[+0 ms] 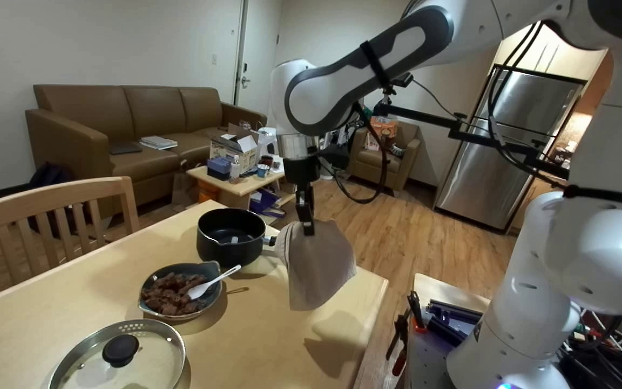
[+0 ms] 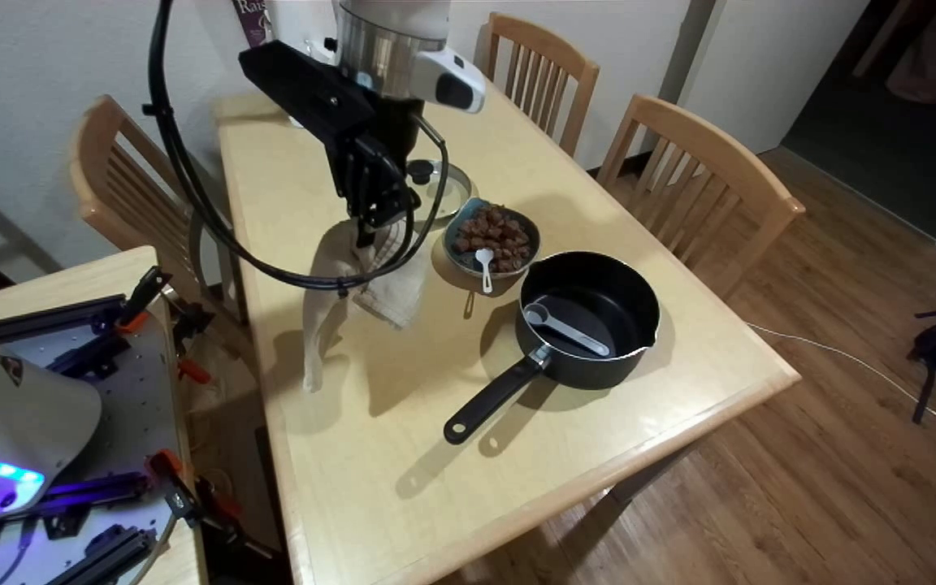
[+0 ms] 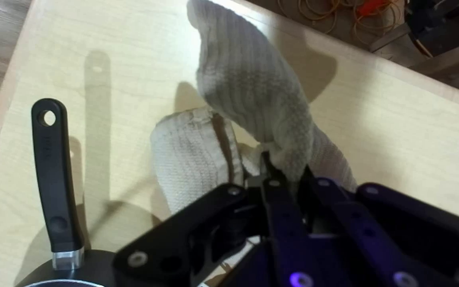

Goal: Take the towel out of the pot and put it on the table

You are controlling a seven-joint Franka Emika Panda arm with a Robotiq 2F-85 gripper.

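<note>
Bluish bowl (image 1: 211,270) between lid (image 1: 122,351) and pot (image 1: 223,253)

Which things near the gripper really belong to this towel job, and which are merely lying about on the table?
Belonging to the job:
gripper, closed on the towel
black pot, with the towel already out of it
table, where the towel should go

Just lying about:
bowl with brown chunks
white spoon, resting in that bowl
glass lid
scoop, inside the black pot
</note>
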